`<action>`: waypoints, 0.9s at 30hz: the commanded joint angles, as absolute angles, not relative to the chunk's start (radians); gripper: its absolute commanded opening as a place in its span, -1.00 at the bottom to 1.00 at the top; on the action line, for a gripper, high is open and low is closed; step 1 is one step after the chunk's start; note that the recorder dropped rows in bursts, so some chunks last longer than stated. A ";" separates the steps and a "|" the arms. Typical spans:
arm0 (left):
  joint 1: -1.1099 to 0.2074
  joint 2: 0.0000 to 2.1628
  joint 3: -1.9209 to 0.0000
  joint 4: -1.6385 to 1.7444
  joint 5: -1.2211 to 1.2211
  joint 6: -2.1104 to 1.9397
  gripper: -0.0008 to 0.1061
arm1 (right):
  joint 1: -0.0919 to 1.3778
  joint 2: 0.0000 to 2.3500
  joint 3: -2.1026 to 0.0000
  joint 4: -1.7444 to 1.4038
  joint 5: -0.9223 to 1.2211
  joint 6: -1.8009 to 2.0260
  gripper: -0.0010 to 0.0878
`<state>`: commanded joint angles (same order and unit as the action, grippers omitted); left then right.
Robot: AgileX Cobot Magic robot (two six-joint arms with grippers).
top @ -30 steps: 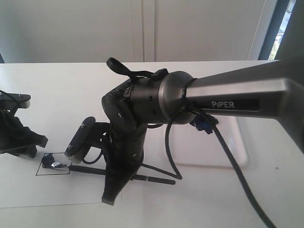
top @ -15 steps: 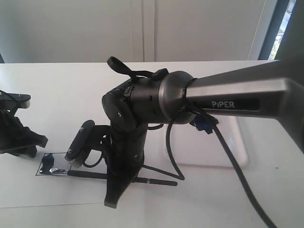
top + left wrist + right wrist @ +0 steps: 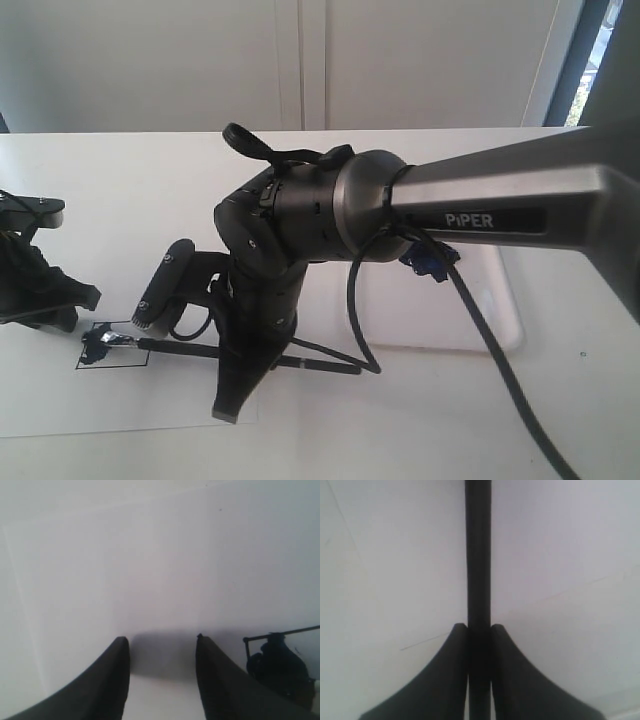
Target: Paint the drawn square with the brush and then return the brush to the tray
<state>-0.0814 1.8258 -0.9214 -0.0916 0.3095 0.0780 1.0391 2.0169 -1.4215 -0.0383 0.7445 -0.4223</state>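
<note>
The drawn square is a thin black outline on the white paper, with wet black paint at its left end. The brush lies nearly flat across the paper, its bristles inside the square. My right gripper is shut on the black handle, shown in the right wrist view as my right gripper. Just left of the square, my left gripper rests open and empty. The left wrist view shows my left gripper over white paper, with the square's painted corner beside it. The tray sits behind the right arm.
The right arm's body and its black cable cover the middle of the table and part of the tray. A white wall stands behind the table's far edge.
The brush tip has swept down and back up inside the square, leaving more black paint. The right gripper shifted slightly with it. The left gripper has stayed put.
</note>
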 joint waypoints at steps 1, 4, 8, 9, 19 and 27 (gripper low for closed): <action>-0.081 1.826 -0.921 -0.092 0.310 0.078 -0.08 | 1.039 2.017 -1.422 -0.038 0.749 -0.422 -0.98; -0.081 1.826 -0.921 -0.092 0.310 0.078 -0.08 | 1.039 2.017 -1.422 -0.038 0.765 -0.422 -0.98; -0.081 1.826 -0.921 -0.092 0.310 0.078 -0.08 | 1.039 2.017 -1.422 -0.044 0.754 -0.404 -0.98; -0.081 1.826 -0.921 -0.092 0.310 0.078 -0.08 | 1.039 2.017 -1.422 -0.048 0.752 -0.399 -0.98; -0.081 1.826 -0.921 -0.092 0.310 0.078 -0.08 | 1.039 2.017 -1.422 -0.050 0.780 -0.400 -0.98; -0.081 1.826 -0.921 -0.092 0.310 0.078 -0.08 | 1.039 2.017 -1.422 -0.050 0.806 -0.447 -0.98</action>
<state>-0.0814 1.8258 -0.9214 -0.0916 0.3095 0.0780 1.0391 2.0169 -1.4215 -0.0497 0.8060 -0.4468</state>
